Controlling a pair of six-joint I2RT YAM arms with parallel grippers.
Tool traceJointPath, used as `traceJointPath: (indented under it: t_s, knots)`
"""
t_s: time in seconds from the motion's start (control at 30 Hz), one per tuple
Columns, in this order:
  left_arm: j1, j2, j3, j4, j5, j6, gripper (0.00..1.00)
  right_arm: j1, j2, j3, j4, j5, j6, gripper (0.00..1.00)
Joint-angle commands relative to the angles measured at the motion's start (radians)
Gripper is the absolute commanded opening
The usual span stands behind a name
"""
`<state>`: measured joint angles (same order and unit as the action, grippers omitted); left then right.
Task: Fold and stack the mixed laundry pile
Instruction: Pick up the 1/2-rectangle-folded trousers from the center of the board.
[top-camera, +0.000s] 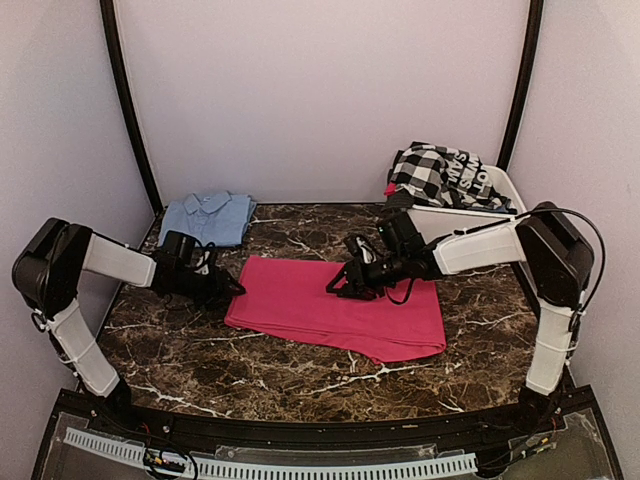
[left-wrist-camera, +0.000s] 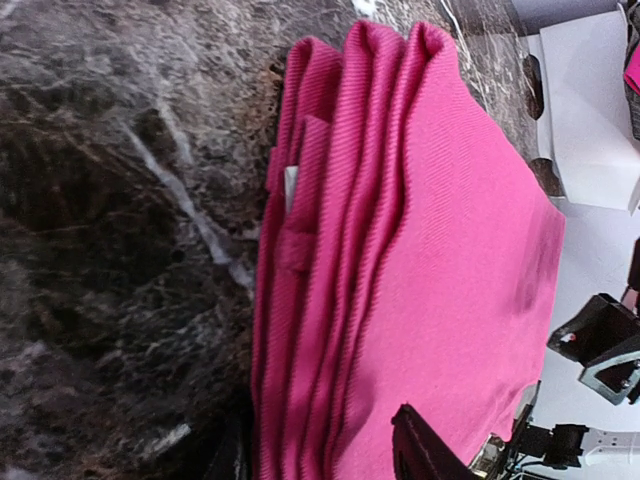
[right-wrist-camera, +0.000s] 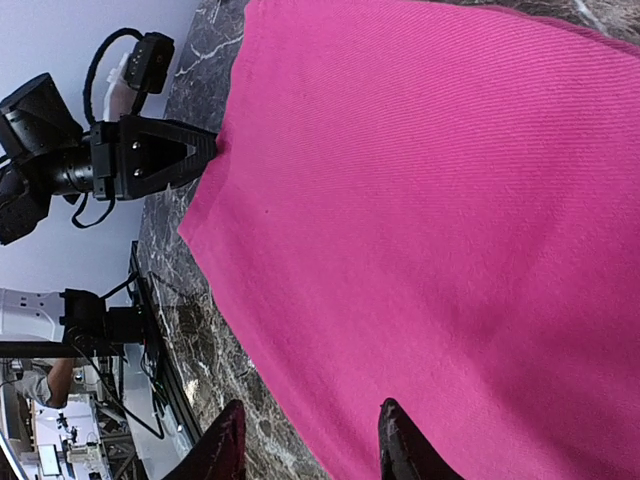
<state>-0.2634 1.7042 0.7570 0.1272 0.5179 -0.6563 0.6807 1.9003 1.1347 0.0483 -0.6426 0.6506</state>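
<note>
A magenta-pink cloth (top-camera: 335, 305) lies folded flat in the middle of the table. Its layered folded edge fills the left wrist view (left-wrist-camera: 400, 250). My left gripper (top-camera: 228, 288) is at the cloth's left edge, jaws apart, with the stacked edge between the fingers (left-wrist-camera: 320, 455). My right gripper (top-camera: 345, 283) hovers open over the cloth's near part and holds nothing. A folded light-blue piece (top-camera: 208, 217) lies at the back left. The black-and-white checked garment (top-camera: 440, 175) sits in the tub at the back right. No navy-blue sheet is in view.
The white plastic tub (top-camera: 505, 190) stands at the back right corner and also shows in the left wrist view (left-wrist-camera: 590, 110). Walls close the table on three sides. Dark marble shows in front of the cloth (top-camera: 250, 360).
</note>
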Motion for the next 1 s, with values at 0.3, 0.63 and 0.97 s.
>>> traceJointPath:
  t_s: [0.3, 0.63, 0.97]
  knots:
    - [-0.016, -0.054, -0.077, 0.136, 0.044, -0.055, 0.1, 0.058, 0.259, 0.224, -0.083, 0.016, -0.024, 0.37]
    - [-0.015, -0.327, 0.022, -0.23, -0.157, 0.015, 0.0, 0.157, 0.347, 0.418, -0.085, -0.022, 0.023, 0.37]
    - [-0.016, -0.4, 0.244, -0.686, -0.368, 0.139, 0.0, 0.063, -0.068, 0.179, -0.202, 0.056, -0.046, 0.47]
